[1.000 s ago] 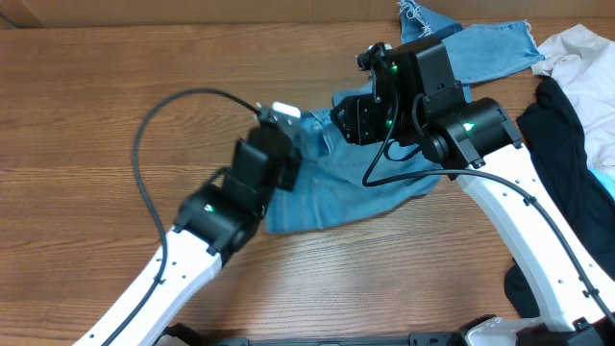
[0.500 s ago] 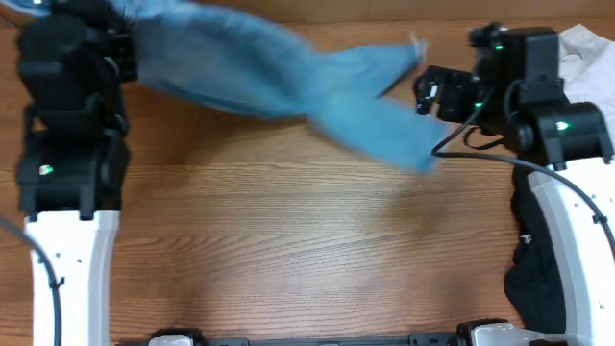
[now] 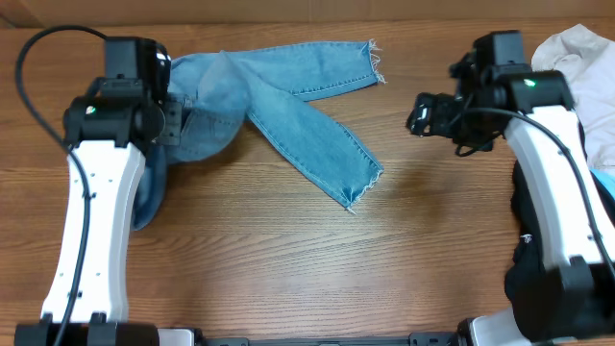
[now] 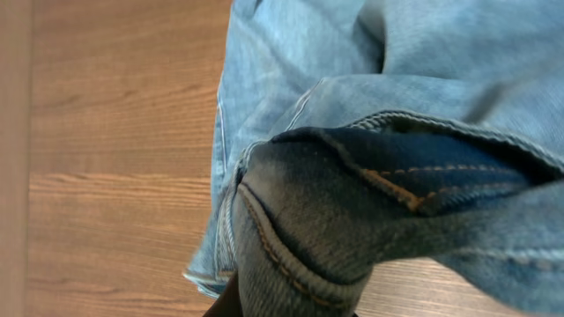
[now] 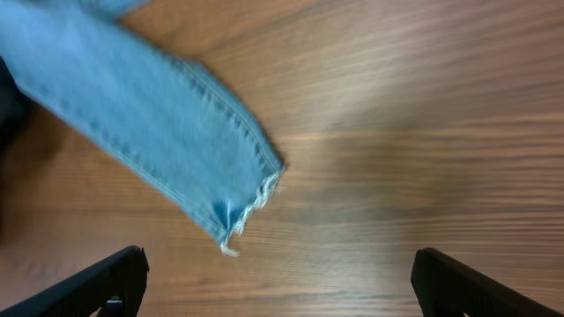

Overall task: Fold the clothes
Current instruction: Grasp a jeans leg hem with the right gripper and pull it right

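counter (image 3: 288, 259): wood grain, fills the overhead frame.
jeans (image 3: 298, 130): upper left to centre, lying on the counter. the two legs spread in a v toward the right, with frayed hems at upper centre and mid-frame. the waist end is bunched at the upper left.
black garment (image 3: 517, 279): right edge, partly under my right arm.
off-white cloth (image 3: 577, 48): upper right corner.
left end effector (image 3: 176, 123): clenched on the bunched waist of the jeans, fingers mostly hidden by denim.
right end effector (image 5: 282, 282): released, fingers wide apart over bare counter, apart from the nearer hem.
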